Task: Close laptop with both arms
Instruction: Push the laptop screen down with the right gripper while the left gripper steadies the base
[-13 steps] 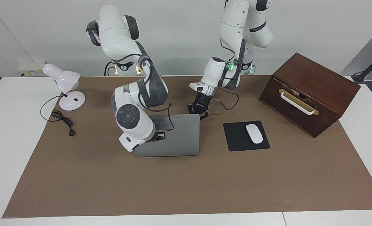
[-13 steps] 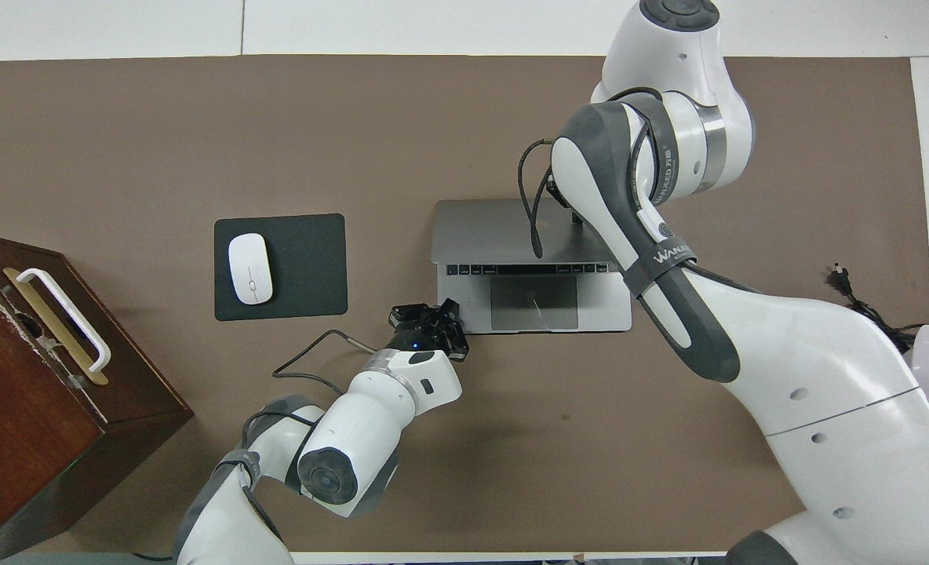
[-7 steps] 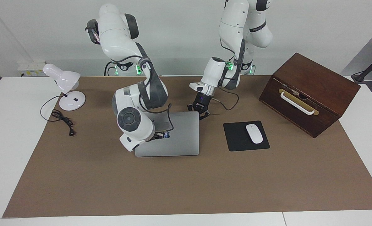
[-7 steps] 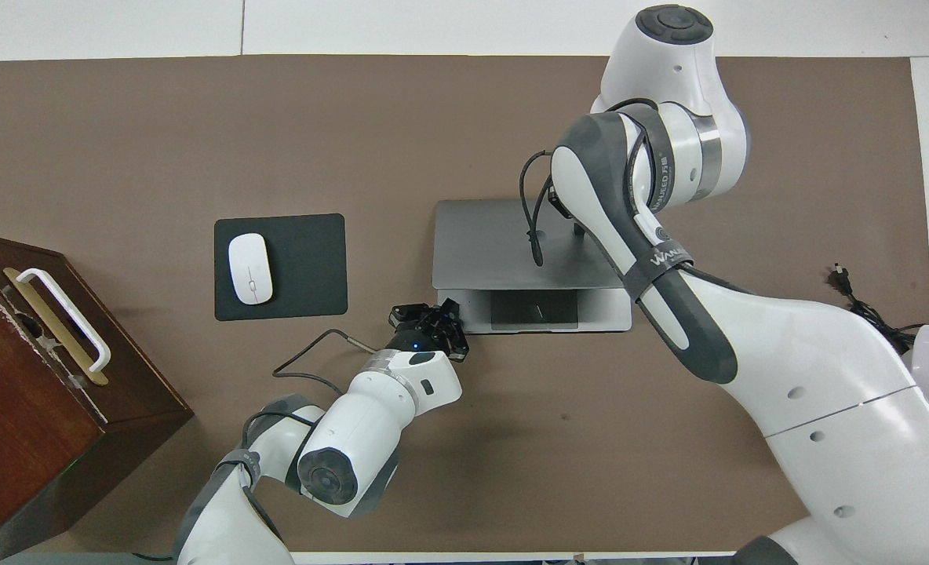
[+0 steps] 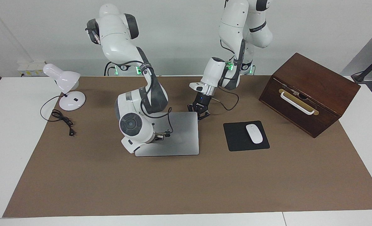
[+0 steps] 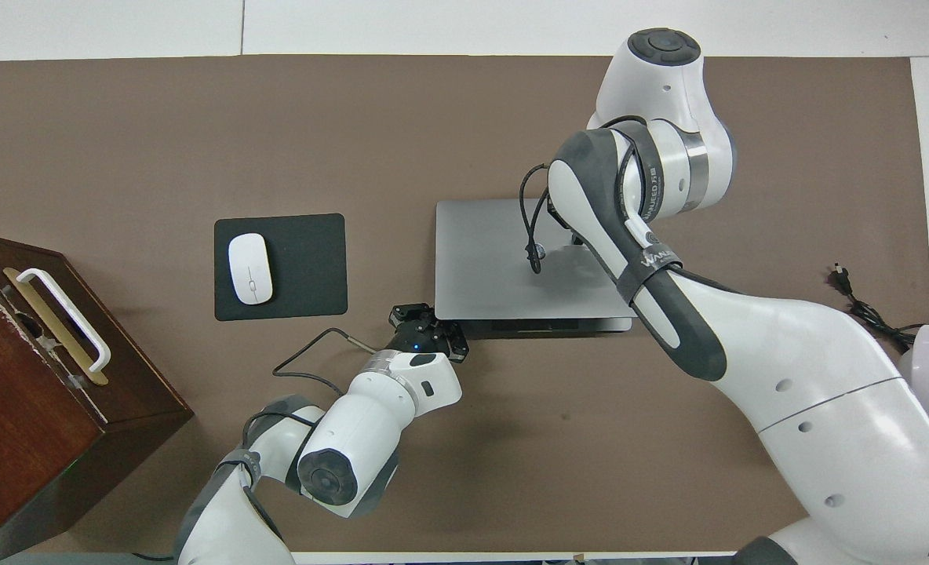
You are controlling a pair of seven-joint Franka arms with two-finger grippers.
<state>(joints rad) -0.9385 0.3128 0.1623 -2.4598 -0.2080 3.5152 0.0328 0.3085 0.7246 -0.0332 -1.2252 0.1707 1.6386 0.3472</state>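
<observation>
I see laptop (image 5: 176,133) mid-surface, lid nearly flat. Right pincer (image 5: 161,136) shut, pressing lid, gripping nothing. Left pincer (image 5: 201,111) shut, empty, at laptop corner nearest robots. Mouse pad (image 5: 236,138) beside; open brown mat (image 5: 186,188) farther out.

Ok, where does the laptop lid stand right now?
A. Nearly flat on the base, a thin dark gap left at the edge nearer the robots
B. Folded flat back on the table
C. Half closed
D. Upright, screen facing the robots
A: in the overhead view the laptop lid covers the keys, with only a dark sliver along the edge nearer the robots.
</observation>
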